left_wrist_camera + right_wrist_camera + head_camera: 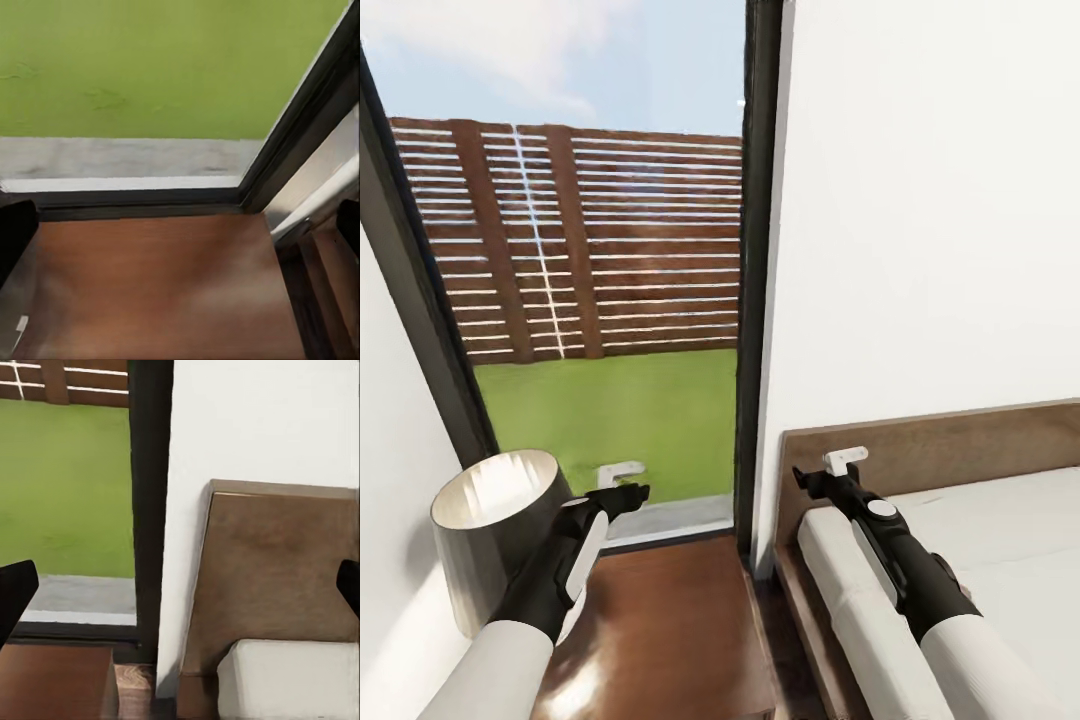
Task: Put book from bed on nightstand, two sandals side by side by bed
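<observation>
Bedroom corner, head view. Left pincer (pixel 622 478) hovers released above the nightstand (pixel 660 630), whose top carries a lamp shade (pixel 495 530) at its left edge. Right pincer (pixel 844 461), also released and empty, hangs over the bed (pixel 980 540) at its headboard (pixel 940 445) corner. Window (pixel 590 290) behind. No legible writing.

Nightstand top open, lamp crowding its edge

The lamp (pixel 495 535) blocks the nightstand (pixel 660 630) at 9 o'clock; bare wood lies at 12. A narrow gap separates it from the bed (pixel 960 520) at 3.

Home bedroom, bed (pixel 1000 540) with headboard (pixel 940 445), nightstand (pixel 660 630), lamp (pixel 495 535), window (pixel 590 300)
</observation>
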Robot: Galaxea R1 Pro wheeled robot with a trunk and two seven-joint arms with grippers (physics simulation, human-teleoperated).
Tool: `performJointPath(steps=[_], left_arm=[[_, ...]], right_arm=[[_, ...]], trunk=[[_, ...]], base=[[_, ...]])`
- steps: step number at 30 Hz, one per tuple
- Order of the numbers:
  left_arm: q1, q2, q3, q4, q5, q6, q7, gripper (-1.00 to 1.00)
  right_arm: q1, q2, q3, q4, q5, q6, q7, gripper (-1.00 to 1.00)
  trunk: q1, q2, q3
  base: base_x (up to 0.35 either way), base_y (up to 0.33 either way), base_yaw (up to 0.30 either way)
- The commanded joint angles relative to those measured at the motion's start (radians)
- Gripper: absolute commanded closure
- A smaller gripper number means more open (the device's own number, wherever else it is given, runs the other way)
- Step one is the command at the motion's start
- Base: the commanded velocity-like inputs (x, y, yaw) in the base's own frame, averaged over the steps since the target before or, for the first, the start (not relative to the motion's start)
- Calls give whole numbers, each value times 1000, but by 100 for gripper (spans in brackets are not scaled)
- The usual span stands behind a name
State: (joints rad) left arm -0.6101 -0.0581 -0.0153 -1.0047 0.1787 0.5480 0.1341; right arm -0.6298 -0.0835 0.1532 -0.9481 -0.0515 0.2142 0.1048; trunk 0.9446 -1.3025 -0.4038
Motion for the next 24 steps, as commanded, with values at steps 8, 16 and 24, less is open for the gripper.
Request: performJointPath(steps=[8, 16, 24], left_arm=[[0, -6, -3, -2, 10, 4, 9, -100], [-1, -13, -46, -79, 10, 4, 3, -100], [-25, -35, -131, -113, 11, -20, 2, -100]], right_arm=[[-2, -7, -76, 13, -1, 6, -14, -100], [-65, -31, -97, 65, -1, 14, -14, -100], [-312, -66, -115, 408, -7, 20, -16, -100]], trunk=[[-31, 56, 24], [-61, 112, 49], [-92, 168, 74]], base=[[1, 0, -223], [0, 0, -23], [0, 0, -1]])
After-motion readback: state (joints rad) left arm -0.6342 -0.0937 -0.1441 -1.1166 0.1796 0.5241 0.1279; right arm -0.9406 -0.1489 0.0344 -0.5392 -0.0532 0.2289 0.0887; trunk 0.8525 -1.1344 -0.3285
